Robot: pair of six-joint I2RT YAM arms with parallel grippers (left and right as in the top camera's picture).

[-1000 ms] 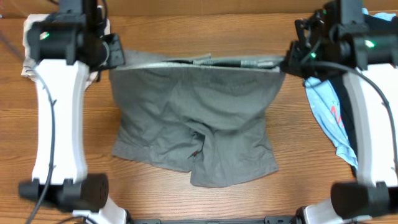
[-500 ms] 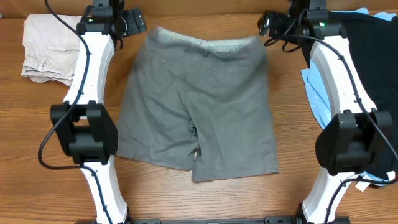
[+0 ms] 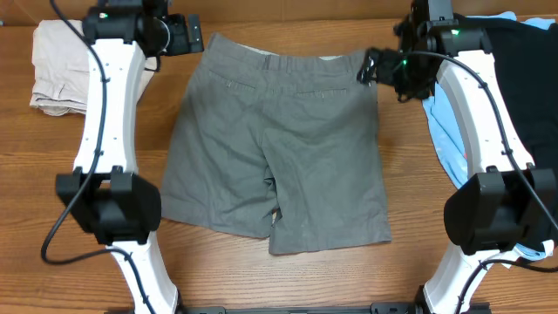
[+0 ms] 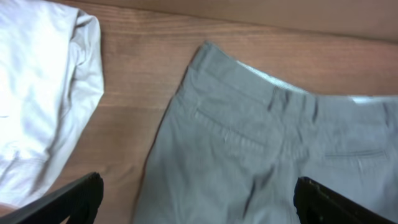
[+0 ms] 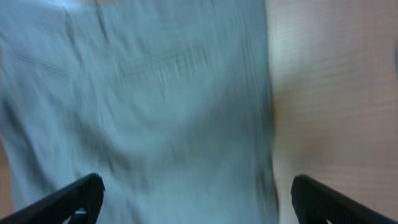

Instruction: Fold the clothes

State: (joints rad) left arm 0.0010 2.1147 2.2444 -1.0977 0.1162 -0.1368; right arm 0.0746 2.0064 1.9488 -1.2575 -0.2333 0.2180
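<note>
Both arms stretched forward; left pincer (image 3: 195,35), right pincer (image 3: 368,68) jaws spread wide, gripping nothing.

The table (image 3: 218,279) is bare along its near edge and in a strip between the grey shorts (image 3: 279,148) and the beige garment (image 3: 57,70) at the far left corner; a light-blue garment (image 3: 445,139) and a black garment (image 3: 532,96) crowd the right edge
</note>
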